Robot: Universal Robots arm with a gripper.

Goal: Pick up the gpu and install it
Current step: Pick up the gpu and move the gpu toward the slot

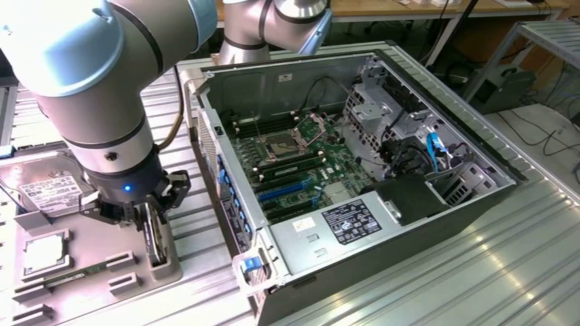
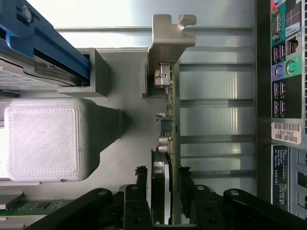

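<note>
We are seeing the black claw (image 1: 148, 219), lower left in the exterior view, part open around the thin green gpu card (image 2: 172, 124) standing edgewise directly beneath.

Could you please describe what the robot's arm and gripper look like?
The arm is built of thick silver-grey tubes with pale blue joint caps; its dark wrist section carries a small blue light. The gripper is black, with jointed linkage fingers.
</note>
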